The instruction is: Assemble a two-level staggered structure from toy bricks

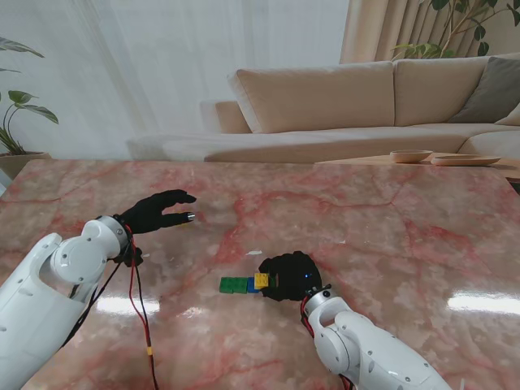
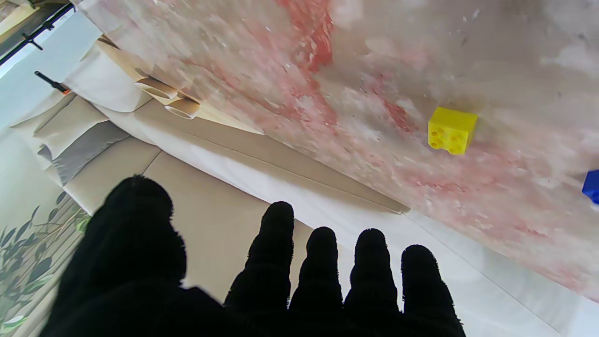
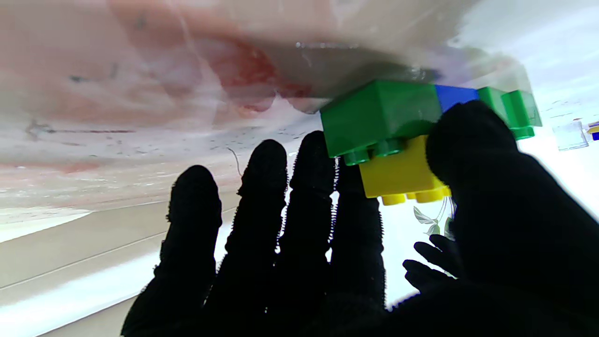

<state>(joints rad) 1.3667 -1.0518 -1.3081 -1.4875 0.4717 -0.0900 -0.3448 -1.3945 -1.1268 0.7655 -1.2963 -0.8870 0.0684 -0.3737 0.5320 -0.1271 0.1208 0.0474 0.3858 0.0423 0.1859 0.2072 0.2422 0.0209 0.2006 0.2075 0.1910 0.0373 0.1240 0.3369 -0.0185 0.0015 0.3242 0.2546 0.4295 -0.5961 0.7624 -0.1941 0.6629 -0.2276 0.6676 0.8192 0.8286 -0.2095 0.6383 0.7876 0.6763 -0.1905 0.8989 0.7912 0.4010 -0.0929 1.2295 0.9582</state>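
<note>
- Near the lower centre of the stand view, the right hand (image 1: pixel 288 276) pinches a yellow brick (image 1: pixel 262 281) between thumb (image 3: pixel 472 140) and fingers (image 3: pixel 323 159), atop a green-and-blue row (image 1: pixel 236 285).
- At centre left, the left hand (image 1: pixel 156 211) hovers, fingers spread, holding nothing.

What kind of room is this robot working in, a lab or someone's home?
It looks like a living room, or a space staged as one. A beige sofa stands behind the marble table, sheer curtains cover the window, and a houseplant sits at the left.
</note>
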